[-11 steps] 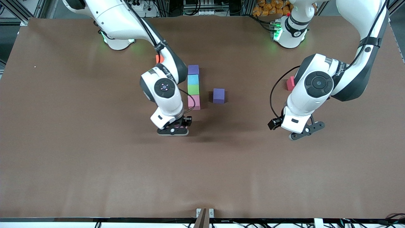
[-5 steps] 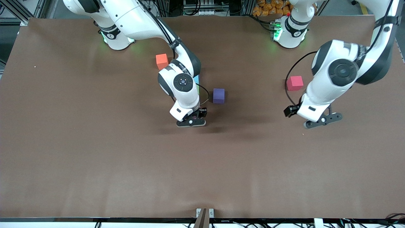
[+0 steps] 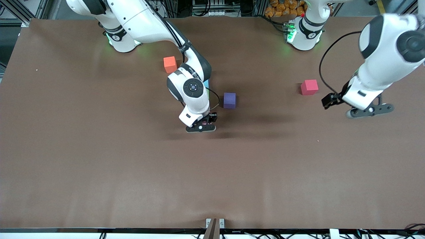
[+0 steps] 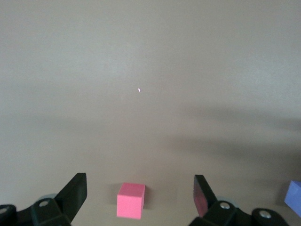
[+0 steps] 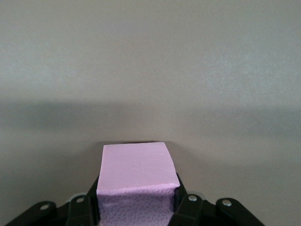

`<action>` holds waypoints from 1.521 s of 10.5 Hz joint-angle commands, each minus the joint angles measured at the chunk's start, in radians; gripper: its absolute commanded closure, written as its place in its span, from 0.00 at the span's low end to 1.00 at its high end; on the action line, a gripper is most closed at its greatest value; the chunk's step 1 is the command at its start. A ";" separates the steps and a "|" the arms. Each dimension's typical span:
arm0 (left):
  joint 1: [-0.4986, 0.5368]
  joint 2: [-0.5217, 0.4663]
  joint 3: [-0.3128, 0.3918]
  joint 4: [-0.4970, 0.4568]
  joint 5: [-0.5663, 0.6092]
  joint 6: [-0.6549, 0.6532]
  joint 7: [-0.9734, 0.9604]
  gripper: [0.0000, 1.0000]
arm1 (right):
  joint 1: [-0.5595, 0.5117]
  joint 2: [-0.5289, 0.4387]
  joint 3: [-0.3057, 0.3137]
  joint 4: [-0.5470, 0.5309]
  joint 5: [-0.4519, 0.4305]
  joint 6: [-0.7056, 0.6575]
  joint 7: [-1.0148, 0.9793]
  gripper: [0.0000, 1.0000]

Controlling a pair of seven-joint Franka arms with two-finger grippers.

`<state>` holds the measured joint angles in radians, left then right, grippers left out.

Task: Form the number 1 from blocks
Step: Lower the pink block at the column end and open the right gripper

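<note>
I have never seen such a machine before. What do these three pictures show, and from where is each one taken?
Two robot arms stand at a brown table. One picture looks down from a high camera facing them; the other two come from cameras on the arms' wrists. The right gripper is shut on a pink block, low over the middle of the table. The left gripper is open and empty, with a red block nearby. An orange block and a purple block also lie on the table. The right arm hides most of what lies beneath it.

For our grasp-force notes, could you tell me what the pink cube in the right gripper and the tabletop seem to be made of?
Pink cube: likely matte foam, its side finely dimpled, clamped by the right gripper. Tabletop: brown matte sheet, perhaps paper or felt; faintly rippled.
</note>
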<state>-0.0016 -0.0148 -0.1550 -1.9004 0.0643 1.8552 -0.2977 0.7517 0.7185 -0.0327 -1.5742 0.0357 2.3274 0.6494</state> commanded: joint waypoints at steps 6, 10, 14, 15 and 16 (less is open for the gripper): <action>-0.012 0.027 0.045 0.375 -0.070 -0.319 0.138 0.00 | 0.034 -0.022 -0.004 -0.050 0.015 -0.010 0.029 0.54; -0.017 0.018 0.032 0.403 -0.084 -0.347 0.160 0.00 | 0.034 -0.047 0.010 -0.086 0.013 -0.020 0.042 0.51; -0.011 0.004 0.043 0.405 -0.086 -0.352 0.269 0.00 | 0.032 -0.053 0.010 -0.110 0.015 -0.026 0.044 0.14; -0.012 0.004 0.043 0.405 -0.087 -0.350 0.272 0.00 | 0.031 -0.054 0.010 -0.112 0.015 -0.026 0.044 0.07; -0.011 0.004 0.043 0.406 -0.089 -0.350 0.273 0.00 | 0.031 -0.056 0.010 -0.112 0.015 -0.026 0.044 0.06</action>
<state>-0.0156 -0.0145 -0.1160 -1.5175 0.0012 1.5279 -0.0564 0.7788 0.6948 -0.0231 -1.6502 0.0377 2.2984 0.6802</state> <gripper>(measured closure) 0.000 0.084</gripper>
